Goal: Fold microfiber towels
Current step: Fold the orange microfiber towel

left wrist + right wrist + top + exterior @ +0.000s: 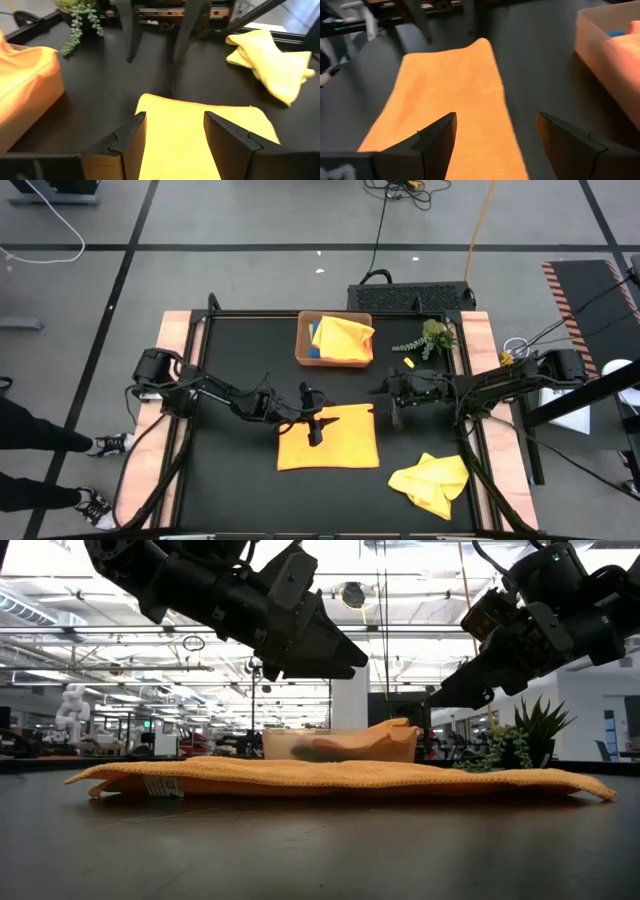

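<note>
Two arms poised over an orange towel laid flat at the table's middle.

High view: the orange towel [328, 438] lies spread at the table's [240, 500] centre; the left gripper [314, 420] is over its left part, the right gripper [392, 406] just off its right far corner; a crumpled yellow towel [432, 482] sits near the right front corner, and a tray [334, 362] at the far edge holds more towels [342, 336], with a plant [428, 340] beside it. Low view: both grippers hang clear above the towel, touching nothing. Left wrist view: the left fingers [129, 145] stand parted, empty, over the towel's edge. Right wrist view: the right fingers [438, 139] are spread wide, empty, with the towel's long edge running between them.
</note>
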Controlling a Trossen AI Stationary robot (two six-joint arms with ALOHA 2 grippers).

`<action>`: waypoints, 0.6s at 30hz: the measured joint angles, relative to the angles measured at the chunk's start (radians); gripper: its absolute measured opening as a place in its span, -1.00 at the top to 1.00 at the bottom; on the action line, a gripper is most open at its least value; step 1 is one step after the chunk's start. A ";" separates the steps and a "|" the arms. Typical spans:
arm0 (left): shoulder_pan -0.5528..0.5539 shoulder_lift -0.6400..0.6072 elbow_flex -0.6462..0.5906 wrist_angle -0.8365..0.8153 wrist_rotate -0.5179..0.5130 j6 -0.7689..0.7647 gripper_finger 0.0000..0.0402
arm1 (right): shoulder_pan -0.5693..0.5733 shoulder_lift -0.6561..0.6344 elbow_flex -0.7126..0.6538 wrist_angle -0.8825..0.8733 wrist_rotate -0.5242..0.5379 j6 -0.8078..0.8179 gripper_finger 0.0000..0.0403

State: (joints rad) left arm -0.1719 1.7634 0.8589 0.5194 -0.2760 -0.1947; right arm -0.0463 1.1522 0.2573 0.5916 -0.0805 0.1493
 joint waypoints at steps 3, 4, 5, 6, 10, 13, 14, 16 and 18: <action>0.013 0.000 0.000 0.000 0.022 -0.009 -0.01 | -0.001 0.000 0.000 0.000 0.006 -0.001 -0.32; 0.017 0.000 0.000 0.000 0.023 -0.013 -0.01 | -0.001 0.000 0.000 -0.001 0.006 -0.001 -0.32; 0.021 0.000 0.000 0.001 0.023 -0.016 -0.01 | -0.001 0.000 0.000 -0.001 0.006 -0.002 -0.32; 0.024 0.000 0.000 0.001 0.023 -0.017 -0.01 | -0.001 0.000 0.000 -0.001 0.006 -0.002 -0.32; 0.040 0.000 0.000 0.006 0.032 -0.028 -0.01 | -0.001 0.000 0.000 -0.002 0.006 0.004 -0.32; 0.055 0.000 0.000 0.006 0.078 -0.025 -0.01 | -0.001 0.000 0.000 -0.012 0.006 0.020 -0.32; 0.061 0.000 0.000 0.007 0.090 -0.021 -0.01 | -0.001 0.000 0.000 -0.020 0.006 0.021 -0.32; 0.072 0.000 0.000 0.008 0.102 -0.016 -0.01 | -0.001 0.000 0.000 -0.045 0.006 0.024 -0.32; 0.081 0.000 0.000 0.007 0.105 -0.011 -0.01 | -0.001 0.001 -0.004 -0.060 0.006 0.029 -0.32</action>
State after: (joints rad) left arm -0.0906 1.7634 0.8589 0.5266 -0.1707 -0.2062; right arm -0.0471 1.1528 0.2533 0.5320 -0.0749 0.1787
